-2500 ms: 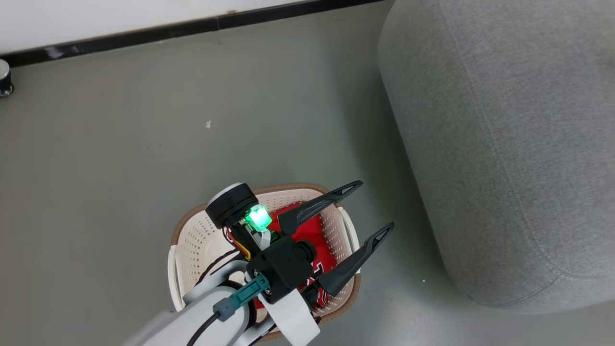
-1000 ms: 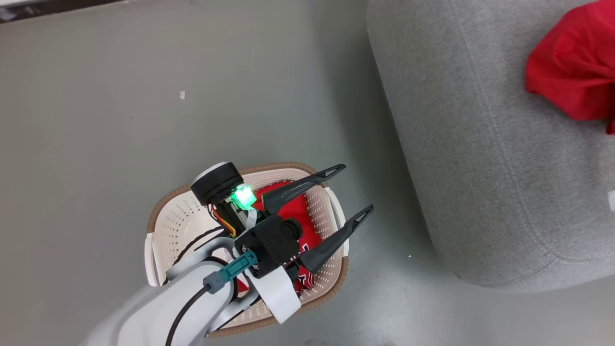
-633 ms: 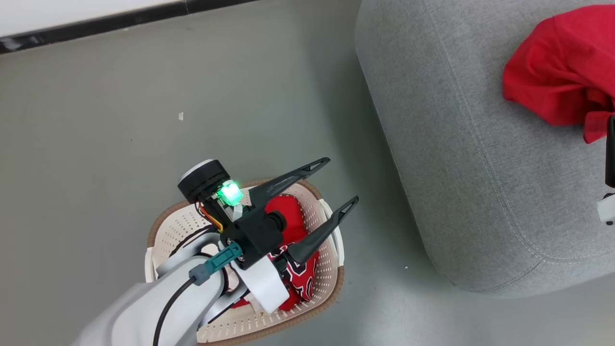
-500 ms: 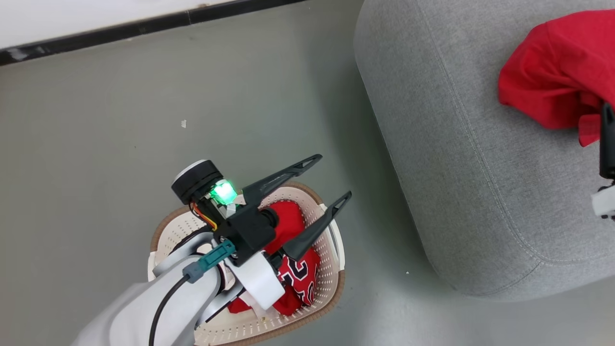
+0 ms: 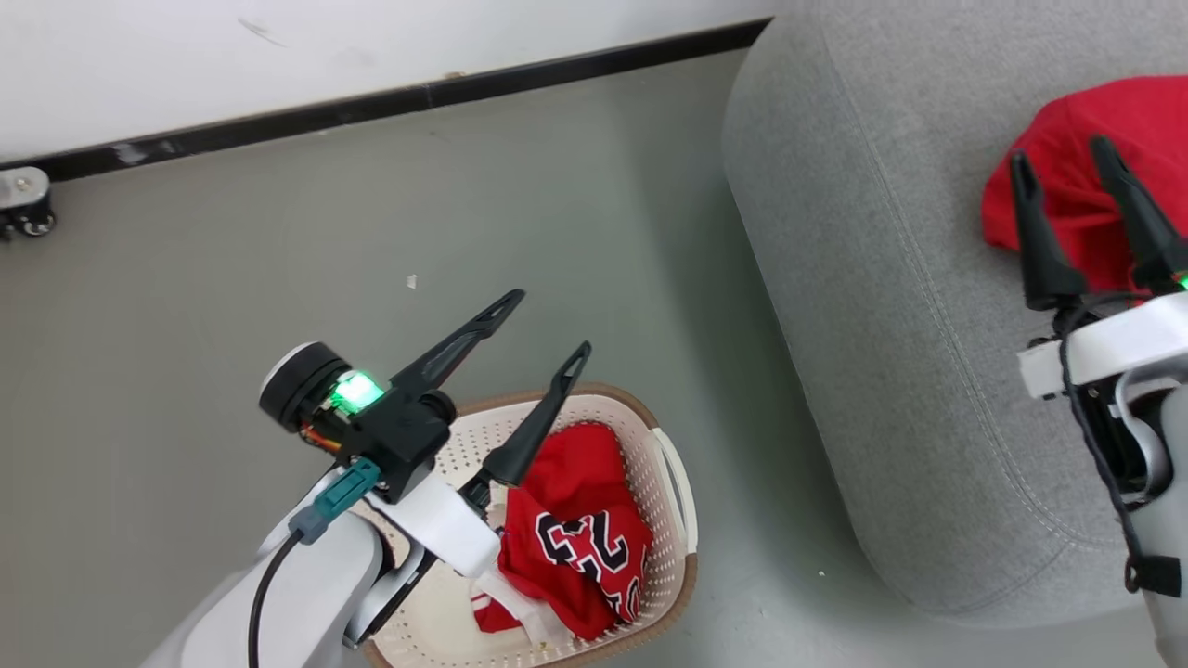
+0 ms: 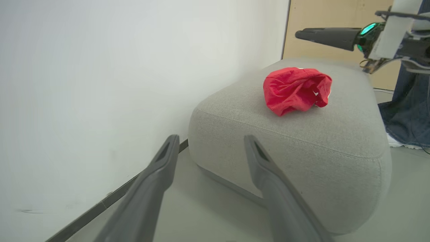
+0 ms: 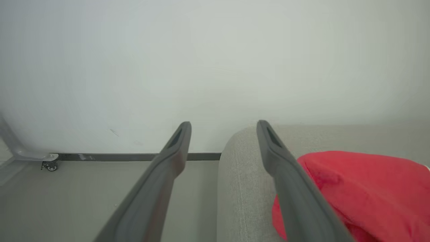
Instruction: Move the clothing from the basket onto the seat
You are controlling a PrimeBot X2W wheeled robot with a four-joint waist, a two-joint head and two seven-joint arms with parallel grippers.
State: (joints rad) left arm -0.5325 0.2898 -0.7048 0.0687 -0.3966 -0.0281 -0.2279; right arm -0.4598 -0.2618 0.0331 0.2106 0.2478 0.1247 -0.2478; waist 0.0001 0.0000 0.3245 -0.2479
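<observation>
The red jersey (image 5: 585,547) with the number 23 lies crumpled in the cream basket (image 5: 685,520) on the floor. My left gripper (image 5: 549,324) hovers open above the basket's far left rim and holds nothing. Its fingers point toward the sofa (image 6: 302,141) in the left wrist view. The plain red garment (image 5: 1151,121) sits bunched on top of the grey sofa (image 5: 882,232). My right gripper (image 5: 1059,150) stands open just over it, fingers empty. In the left wrist view the garment (image 6: 295,89) lies clear below that gripper's finger (image 6: 322,33). The right wrist view shows the garment (image 7: 352,188) beside my right gripper (image 7: 225,123).
A white wall with a dark baseboard (image 5: 371,100) runs behind the grey floor. A small caster wheel (image 5: 23,199) stands at the far left by the wall. A person's leg in jeans (image 6: 406,107) stands behind the sofa.
The head view has shifted. My right gripper has come into view, open over the plain garment. My left gripper now sits left of the jersey, uncovering its number.
</observation>
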